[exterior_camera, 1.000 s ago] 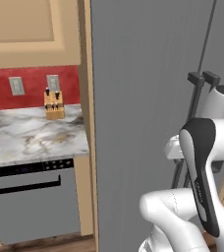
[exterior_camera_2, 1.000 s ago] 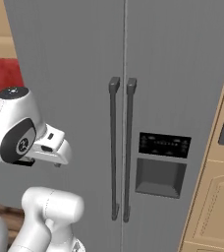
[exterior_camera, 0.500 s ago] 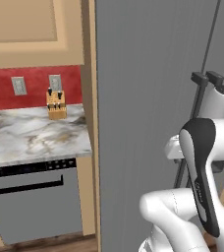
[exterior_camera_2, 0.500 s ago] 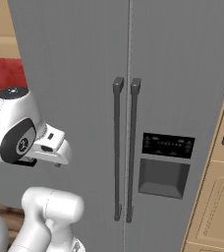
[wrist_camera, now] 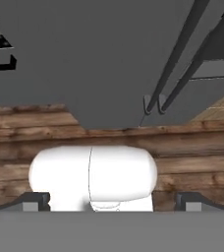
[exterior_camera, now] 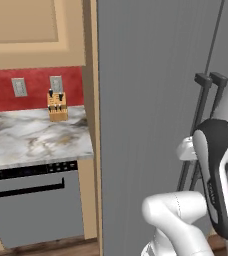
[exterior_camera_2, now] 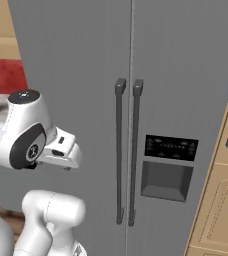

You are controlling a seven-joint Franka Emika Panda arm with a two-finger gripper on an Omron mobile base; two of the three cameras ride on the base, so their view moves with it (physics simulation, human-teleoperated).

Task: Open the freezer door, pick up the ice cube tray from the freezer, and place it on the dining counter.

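The freezer door (exterior_camera_2: 71, 75) is the left grey panel of the tall appliance and stands closed; it also appears as the freezer door (exterior_camera: 151, 100). Its long black vertical handle (exterior_camera_2: 119, 150) runs beside the right door's matching handle (exterior_camera_2: 135, 150). My gripper (wrist_camera: 114, 201) is open, the fingertips (wrist_camera: 34, 201) spread wide with nothing between them. It hangs in front of the door, short of the handle, and looks down along the door's lower edge (wrist_camera: 109, 125) to the floor. The ice cube tray is hidden behind the closed door. The dining counter is out of view.
Left of the freezer is a marble worktop (exterior_camera: 31, 140) with a knife block (exterior_camera: 57, 106), a red backsplash and a dishwasher (exterior_camera: 33, 210) below. The right door carries a dispenser panel (exterior_camera_2: 168, 170). Tan cabinets (exterior_camera_2: 221, 200) stand at the right. The floor (wrist_camera: 45, 133) is wooden planks.
The whole picture has slid slightly to the right in both base views, so the base has moved. The arm has shifted slightly to the right and the gripper stays open.
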